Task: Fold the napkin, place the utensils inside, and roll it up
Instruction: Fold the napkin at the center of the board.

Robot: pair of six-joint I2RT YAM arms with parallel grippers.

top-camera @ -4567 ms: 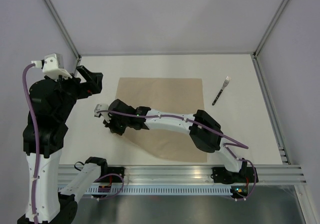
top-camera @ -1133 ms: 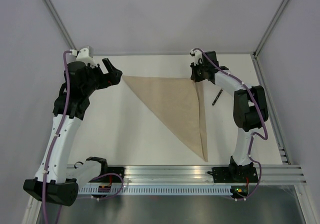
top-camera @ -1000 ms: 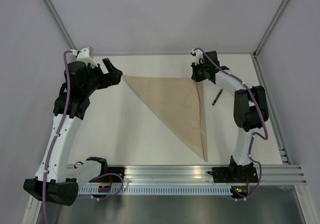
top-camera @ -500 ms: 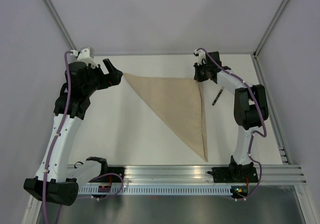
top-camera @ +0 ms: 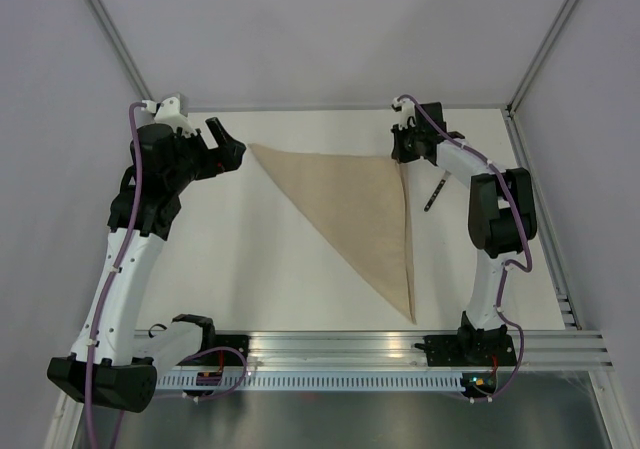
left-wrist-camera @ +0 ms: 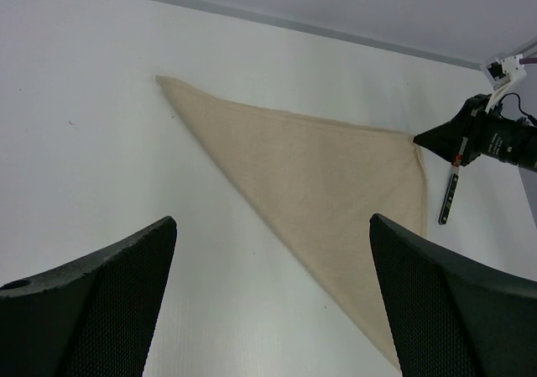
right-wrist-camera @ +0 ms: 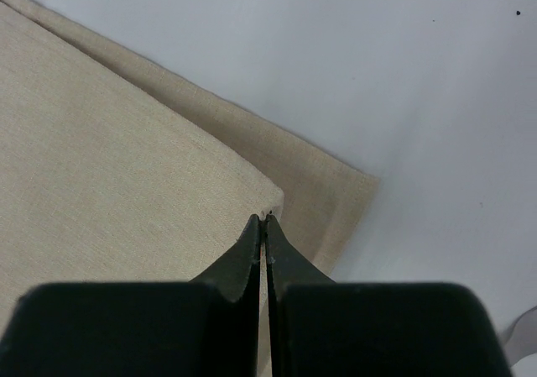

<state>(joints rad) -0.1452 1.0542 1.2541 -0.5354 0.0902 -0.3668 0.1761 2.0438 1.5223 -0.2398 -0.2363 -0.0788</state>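
Right gripper (right-wrist-camera: 265, 219): jaws pressed together, tips on the far-right corner of the upper layer of the tan cloth napkin (right-wrist-camera: 109, 142). Cannot tell whether cloth is pinched between them.

Left gripper (left-wrist-camera: 270, 222): jaws wide apart, holding nothing, raised over the white table (top-camera: 250, 269) just left of the napkin's far-left corner.

Napkin lies flat as a triangle, long fold running from far left to near right. A strip of the lower layer shows along the right edge.

Small fork with a thin black handle (top-camera: 436, 191) lies on the table just right of the napkin. Its tines are hidden by the right arm.
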